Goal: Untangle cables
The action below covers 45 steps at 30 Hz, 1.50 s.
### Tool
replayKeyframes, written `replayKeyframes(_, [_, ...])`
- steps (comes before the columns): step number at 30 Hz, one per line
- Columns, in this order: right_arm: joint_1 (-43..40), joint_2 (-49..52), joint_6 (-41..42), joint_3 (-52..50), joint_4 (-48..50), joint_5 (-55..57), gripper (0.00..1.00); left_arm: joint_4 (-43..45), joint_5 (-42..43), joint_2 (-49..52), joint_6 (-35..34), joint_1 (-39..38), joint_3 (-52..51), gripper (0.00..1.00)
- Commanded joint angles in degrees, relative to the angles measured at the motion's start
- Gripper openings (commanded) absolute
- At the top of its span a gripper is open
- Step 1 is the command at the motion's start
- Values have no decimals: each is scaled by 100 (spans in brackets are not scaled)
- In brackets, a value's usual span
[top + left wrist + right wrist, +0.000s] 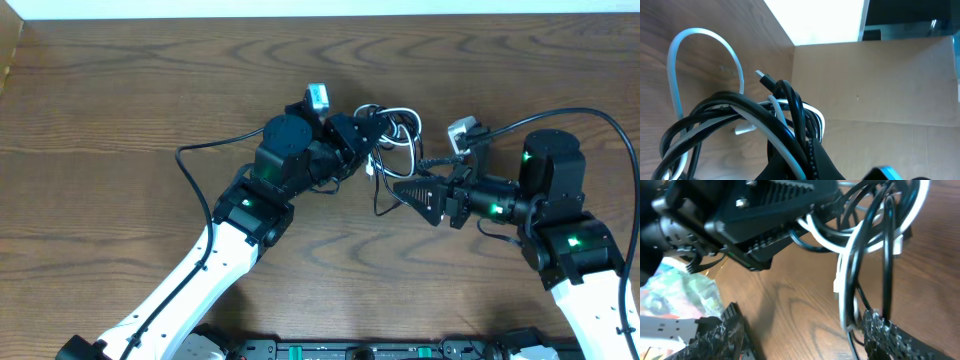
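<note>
The cables (398,135) are one tangled bundle of a white cord and black cords at the table's middle. My left gripper (368,132) is shut on the bundle and holds it lifted. In the left wrist view the black and white loops (730,112) spill from the jaws (805,152), with a black plug end (762,76) sticking up. My right gripper (400,189) is open, just below the bundle. In the right wrist view its fingers (805,340) are wide apart, and hanging white and black strands (850,275) lie against the inner side of the right finger.
The wooden table (120,110) runs to a white wall (880,85) at the back. A thick black arm cable (215,145) loops left of the left arm. Another (580,115) arcs over the right arm. A crumpled colourful wrapper (675,292) lies at the left.
</note>
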Motion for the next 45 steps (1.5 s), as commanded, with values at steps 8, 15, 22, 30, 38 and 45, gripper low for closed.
replayKeyframes(8, [33, -24, -125, 57, -101, 170, 71, -90, -39, -107, 387, -7, 74, 7])
replayKeyframes(15, [33, -24, -127, 57, -179, 175, 71, -533, -575, -107, 492, -7, 74, 8])
replayKeyframes(22, [33, -24, -127, 57, -380, 820, 66, -310, -52, -114, 492, -9, 74, 7])
replayKeyframes(30, [33, -24, -127, 57, -149, 861, 49, -245, 374, -114, 492, -146, 74, 7])
replayKeyframes(38, [33, -22, -127, 57, -155, 859, 1, -240, 330, -114, 492, -350, 74, 7])
replayKeyframes(45, [33, -24, -120, 57, -299, 531, 1, -275, 0, -111, 542, -345, 74, 7])
